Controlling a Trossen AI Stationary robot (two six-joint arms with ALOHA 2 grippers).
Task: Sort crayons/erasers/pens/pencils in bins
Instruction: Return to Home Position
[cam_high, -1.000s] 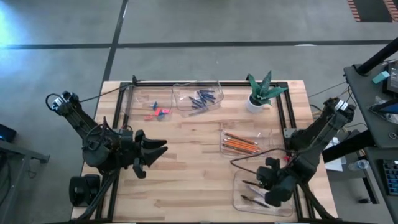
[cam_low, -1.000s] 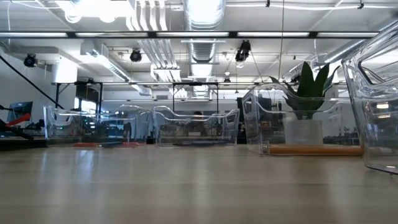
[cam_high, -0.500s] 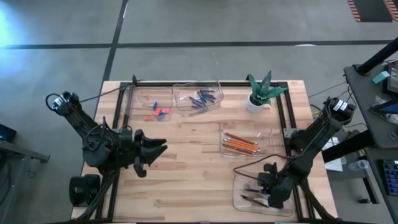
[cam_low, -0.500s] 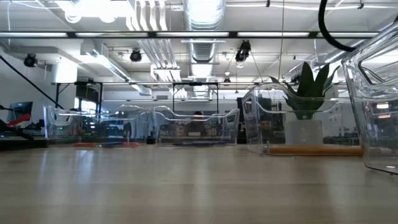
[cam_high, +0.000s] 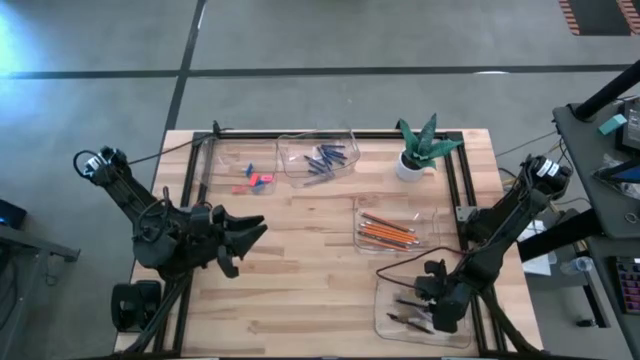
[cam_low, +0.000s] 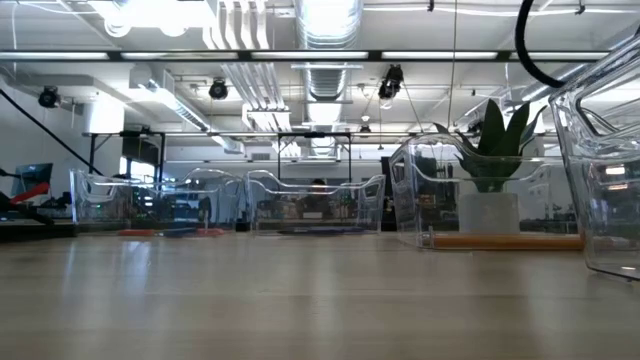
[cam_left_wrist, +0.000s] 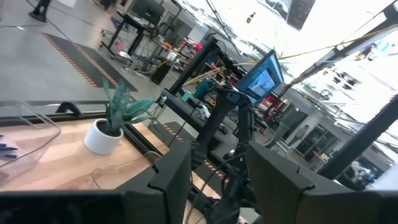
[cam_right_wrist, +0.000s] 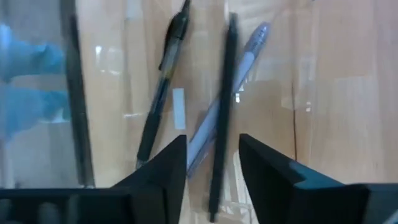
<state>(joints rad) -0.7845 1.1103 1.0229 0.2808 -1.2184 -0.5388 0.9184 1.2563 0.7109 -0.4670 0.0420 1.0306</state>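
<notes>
High view: While the left gripper (cam_high: 245, 232) is waiting over the bare left part of the table (cam_high: 300, 260), fingers spread apart and holding nothing, the right gripper (cam_high: 425, 305) is hanging inside the near-right bin (cam_high: 385, 325) where the pens (cam_high: 405, 320) are lying. Pencils (cam_high: 385, 232) are sitting in the bin just behind it, crayons (cam_high: 325, 158) in the far middle bin, erasers (cam_high: 255, 180) in the far left one.
Low view: only clear bins and the plant (cam_low: 492, 150) are showing, no grippers.
Left wrist view: fingers (cam_left_wrist: 171, 180) standing apart, looking past the plant.
Right wrist view: fingers (cam_right_wrist: 165, 168) standing parted with a dark pen (cam_right_wrist: 221, 118) running between them (looking dropped rather than gripped, though I'm guessing).
Doing it well: I'd be lifting straight up, fingers wide, so nothing's dragging that pen out.
</notes>
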